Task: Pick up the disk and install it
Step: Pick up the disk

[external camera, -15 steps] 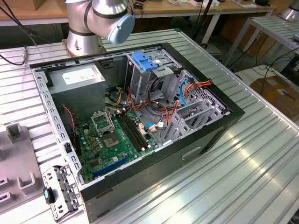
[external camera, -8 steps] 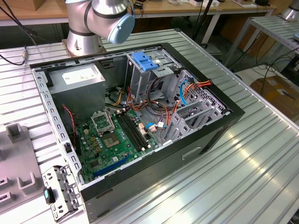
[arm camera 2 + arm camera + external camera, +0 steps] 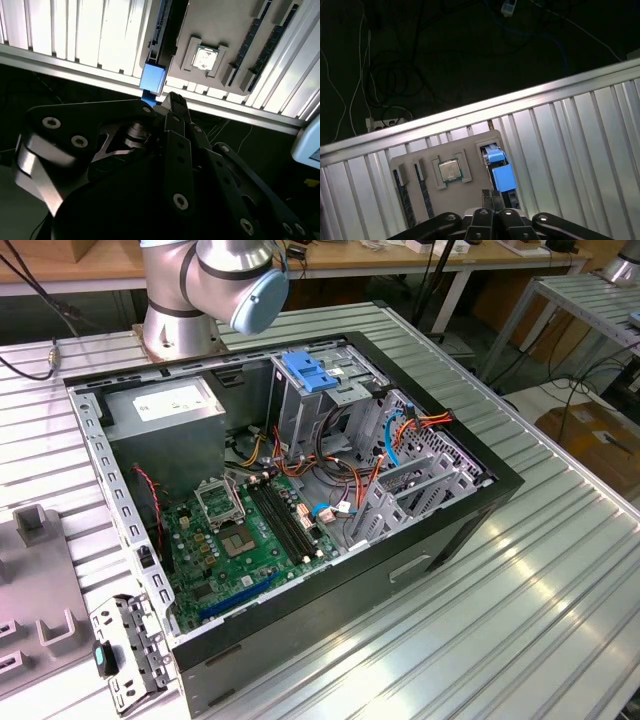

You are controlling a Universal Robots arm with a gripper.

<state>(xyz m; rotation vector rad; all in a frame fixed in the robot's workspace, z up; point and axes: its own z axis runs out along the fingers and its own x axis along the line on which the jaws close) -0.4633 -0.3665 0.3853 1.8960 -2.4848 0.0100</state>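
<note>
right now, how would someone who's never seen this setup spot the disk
On the aluminium table lies a grey holder plate with slots. The disk sits in the slot beside the square silver chip; its bright blue plastic sets it apart from that chip and the dark memory sticks.

I see my arm (image 3: 180, 315) at the top of the exterior view, toward the exterior view's left, its base upright under a blue-capped joint. In both wrist views the gripper (image 3: 490, 193) has its fingers (image 3: 178, 109) drawn together, tips nearly meeting.
</note>
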